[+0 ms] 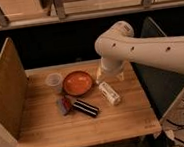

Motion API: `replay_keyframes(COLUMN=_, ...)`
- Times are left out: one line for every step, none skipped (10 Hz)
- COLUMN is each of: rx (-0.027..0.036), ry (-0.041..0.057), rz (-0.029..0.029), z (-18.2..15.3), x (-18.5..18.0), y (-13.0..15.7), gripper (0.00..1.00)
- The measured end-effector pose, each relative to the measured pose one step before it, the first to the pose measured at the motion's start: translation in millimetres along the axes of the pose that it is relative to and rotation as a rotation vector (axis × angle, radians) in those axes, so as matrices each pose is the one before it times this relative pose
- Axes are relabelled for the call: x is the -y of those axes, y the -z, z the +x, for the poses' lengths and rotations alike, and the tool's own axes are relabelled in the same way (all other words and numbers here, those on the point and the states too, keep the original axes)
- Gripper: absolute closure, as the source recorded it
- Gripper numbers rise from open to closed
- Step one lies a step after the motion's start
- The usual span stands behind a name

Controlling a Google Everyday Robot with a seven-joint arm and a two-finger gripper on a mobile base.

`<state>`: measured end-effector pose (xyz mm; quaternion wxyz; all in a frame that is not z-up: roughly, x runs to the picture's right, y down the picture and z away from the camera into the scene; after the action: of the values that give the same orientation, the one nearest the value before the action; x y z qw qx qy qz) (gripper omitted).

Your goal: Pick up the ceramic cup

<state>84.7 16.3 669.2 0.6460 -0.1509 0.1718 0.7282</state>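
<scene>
Jaws higher than orange bowl [77,83] and white bottle [109,93], apart from ceramic cup [54,80], aperture indiscernible.

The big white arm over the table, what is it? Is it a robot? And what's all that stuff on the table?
Yes, it's a robot's arm, reaching in from the right. The one picture comes from a camera looking down at a wooden table. The arm's tip is its gripper, the part that grabs. It hangs high, right of the orange bowl and behind the white bottle. Left of the bowl stands the little pale ceramic cup. In front lie a dark bar and a red-and-blue packet. Nothing looks held: the cup stands alone, away from the gripper.
</scene>
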Motion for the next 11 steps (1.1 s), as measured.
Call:
replay_keyframes(rx=-0.00029, ry=-0.00128, rz=0.0015, z=-0.15, x=1.11, y=-0.39, gripper=0.37)
replay_keyframes(rx=0.00071, ry=-0.00259, rz=0.00117, z=-0.14, x=1.76, y=0.28, gripper=0.37)
replay_keyframes(rx=-0.00018, ry=0.0015, rz=-0.00016, z=-0.03, x=-0.83, y=-0.13, gripper=0.37)
replay_keyframes(rx=-0.00011, ry=0.00135, rz=-0.00062, z=0.09, x=-0.84, y=0.01, gripper=0.37)
replay_keyframes(rx=0.0001, ry=0.00002, rz=0.00002, z=-0.01, x=0.01, y=0.08, gripper=0.37)
replay_keyframes(rx=-0.00012, ry=-0.00013, rz=0.00031, z=0.0, x=0.18, y=-0.1, gripper=0.37)
replay_keyframes(rx=0.00025, ry=0.00028, rz=0.00014, z=-0.04, x=-0.01, y=0.03, gripper=0.37)
replay_keyframes(rx=-0.00035, ry=-0.00007, rz=0.00009, z=0.06, x=0.05, y=-0.16, gripper=0.37)
replay_keyframes(rx=-0.00231, ry=-0.00002, rz=0.00047, z=0.4, x=0.17, y=-1.2, gripper=0.37)
replay_keyframes(rx=0.00033, ry=-0.00015, rz=-0.00005, z=-0.03, x=0.06, y=0.21, gripper=0.37)
replay_keyframes(rx=-0.00005, ry=-0.00029, rz=0.0001, z=-0.03, x=0.15, y=-0.07, gripper=0.37)
